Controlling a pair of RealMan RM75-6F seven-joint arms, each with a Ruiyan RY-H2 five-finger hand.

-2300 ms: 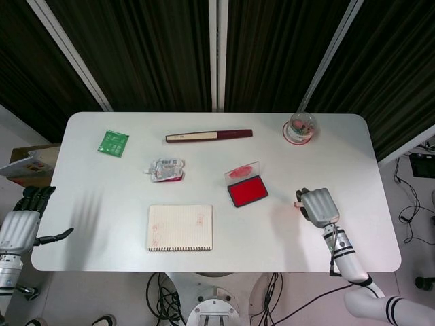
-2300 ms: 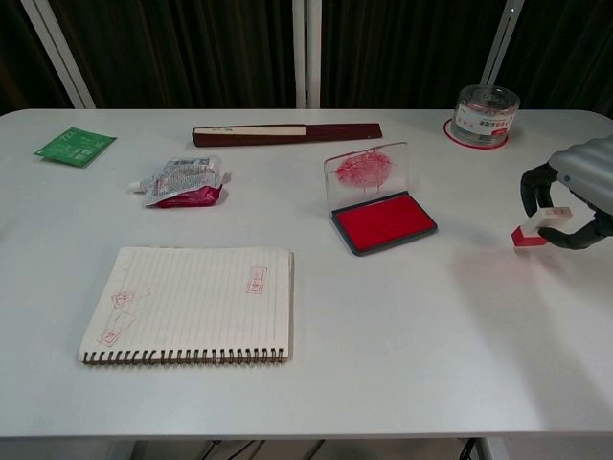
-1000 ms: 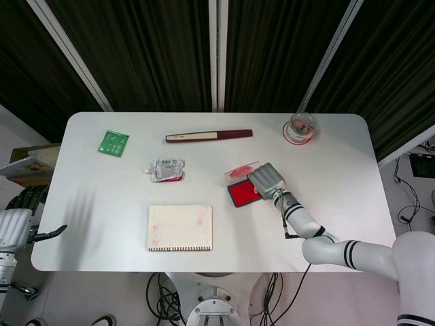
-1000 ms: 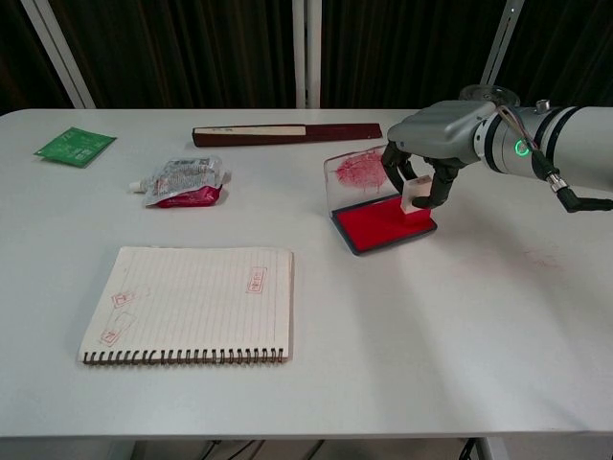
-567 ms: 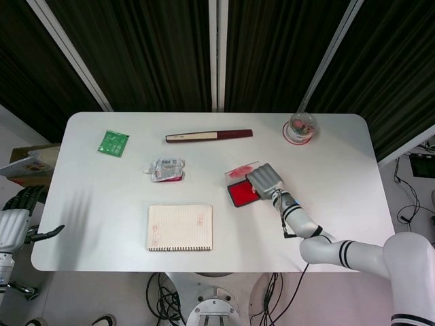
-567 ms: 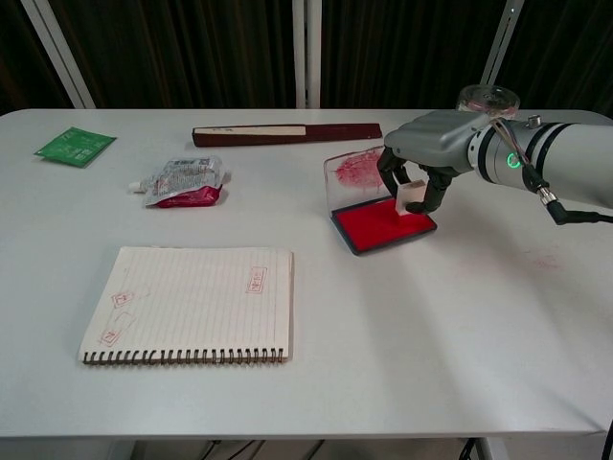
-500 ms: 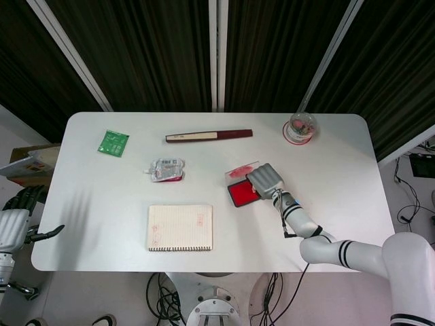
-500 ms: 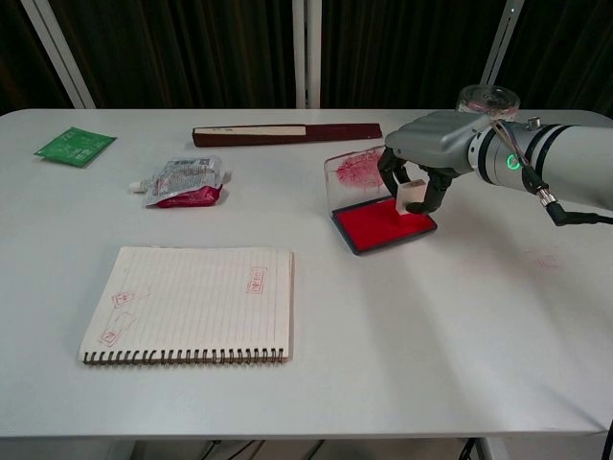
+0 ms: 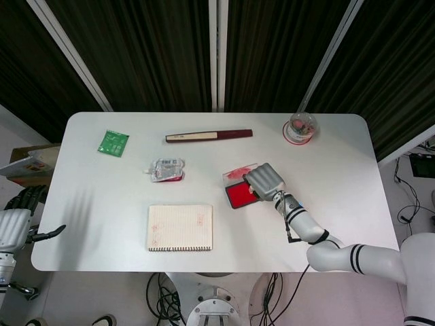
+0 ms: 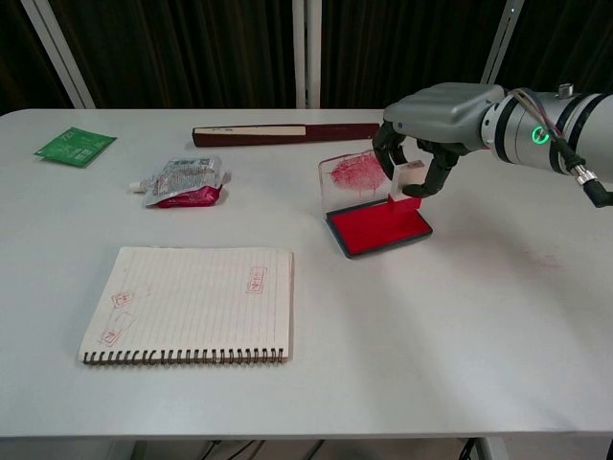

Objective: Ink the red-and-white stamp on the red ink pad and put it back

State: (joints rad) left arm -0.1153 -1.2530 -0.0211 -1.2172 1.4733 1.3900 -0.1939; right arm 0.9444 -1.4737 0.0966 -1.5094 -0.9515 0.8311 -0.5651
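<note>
My right hand (image 10: 436, 120) pinches the red-and-white stamp (image 10: 407, 185) and holds it just above the back right corner of the red ink pad (image 10: 376, 230). The stamp's red base hangs clear of the ink surface. The pad's clear lid (image 10: 347, 177), smeared red, stands upright behind it. In the head view the right hand (image 9: 264, 180) covers the stamp, and only the left part of the ink pad (image 9: 238, 195) shows. My left hand (image 9: 15, 227) hangs off the table's left front corner, fingers apart, holding nothing.
A spiral notebook (image 10: 192, 305) with red stamp marks lies front left. Behind it are a foil pouch (image 10: 182, 182), a green packet (image 10: 75, 146) and a long maroon-and-cream case (image 10: 287, 134). A clear round container (image 9: 300, 127) sits at the back right.
The right hand has lifted the stamp off the ink pad. The pad has shifted slightly to the left. The left hand has moved only slightly.
</note>
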